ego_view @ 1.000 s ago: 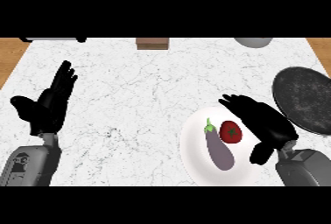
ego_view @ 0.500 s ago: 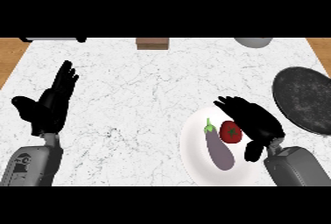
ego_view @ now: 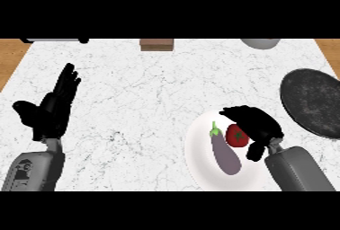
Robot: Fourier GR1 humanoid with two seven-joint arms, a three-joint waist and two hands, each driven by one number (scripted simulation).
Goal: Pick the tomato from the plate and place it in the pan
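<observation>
The marble bench has wooden strips showing past its left and right edges, and its wide middle carries nothing between the two arms. At the left the left hand rests open near the edge, fingers straight and pointing up, touching nothing. Along the far edge sit a dark object at the top-left corner, a small brown block and a grey bowl. Low and right of centre lies the white plate, holding a purple eggplant just left of the red tomato. The right hand bends over the tomato's right side, fingers curled close around it; whether they touch it I cannot tell. The dark pan lies near the right edge, beside that hand
</observation>
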